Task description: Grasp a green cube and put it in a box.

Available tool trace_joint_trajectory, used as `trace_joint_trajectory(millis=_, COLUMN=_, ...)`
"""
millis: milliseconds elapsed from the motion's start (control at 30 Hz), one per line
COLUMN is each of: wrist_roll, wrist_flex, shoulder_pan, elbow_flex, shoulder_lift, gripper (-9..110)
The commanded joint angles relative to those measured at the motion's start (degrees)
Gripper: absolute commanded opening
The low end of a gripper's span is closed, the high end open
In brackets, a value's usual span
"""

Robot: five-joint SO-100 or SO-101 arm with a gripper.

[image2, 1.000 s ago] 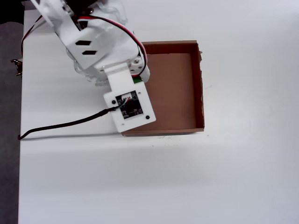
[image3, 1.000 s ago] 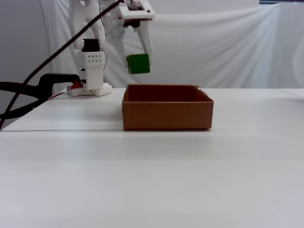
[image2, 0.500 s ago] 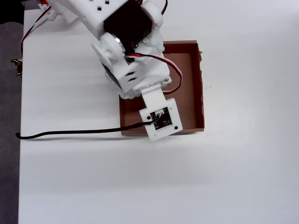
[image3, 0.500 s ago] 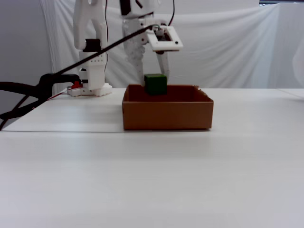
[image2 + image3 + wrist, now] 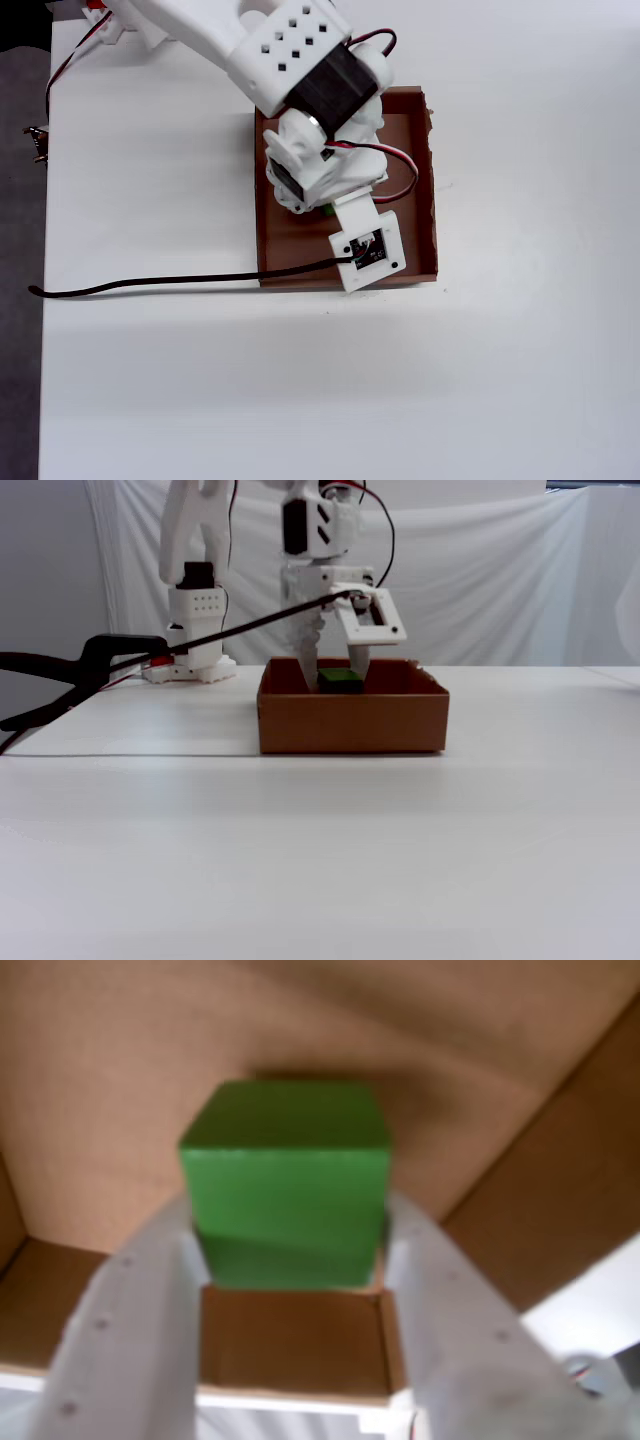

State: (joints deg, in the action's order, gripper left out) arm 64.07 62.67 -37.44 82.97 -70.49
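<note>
The green cube (image 5: 285, 1185) sits between my two white fingertips in the wrist view, which press on its lower sides. My gripper (image 5: 292, 1222) is shut on it, just above the brown floor of the box (image 5: 120, 1090). In the fixed view the gripper (image 5: 338, 675) reaches down into the box (image 5: 350, 725), and the cube (image 5: 341, 681) shows at rim level. In the overhead view the arm covers most of the box (image 5: 430, 200). Only a sliver of the cube (image 5: 328, 210) shows under the gripper (image 5: 322, 205).
A black cable (image 5: 150, 285) runs from the wrist camera across the white table to the left. A black clamp (image 5: 60, 675) stands at the left in the fixed view. The arm's base (image 5: 190, 665) stands behind the box, before a white cloth backdrop.
</note>
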Motion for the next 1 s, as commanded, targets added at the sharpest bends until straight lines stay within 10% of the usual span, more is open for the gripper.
trace_joint_trajectory(millis=0, wrist_roll=-0.2, wrist_flex=0.4, shoulder_pan=-1.1, elbow_flex=-3.4, shoulder_lift=0.0, gripper=13)
trace_joint_trajectory(millis=967, wrist_roll=-0.8, wrist_flex=2.5, shoulder_pan=4.2, elbow_flex=4.2, shoulder_lift=-18.2, gripper=22)
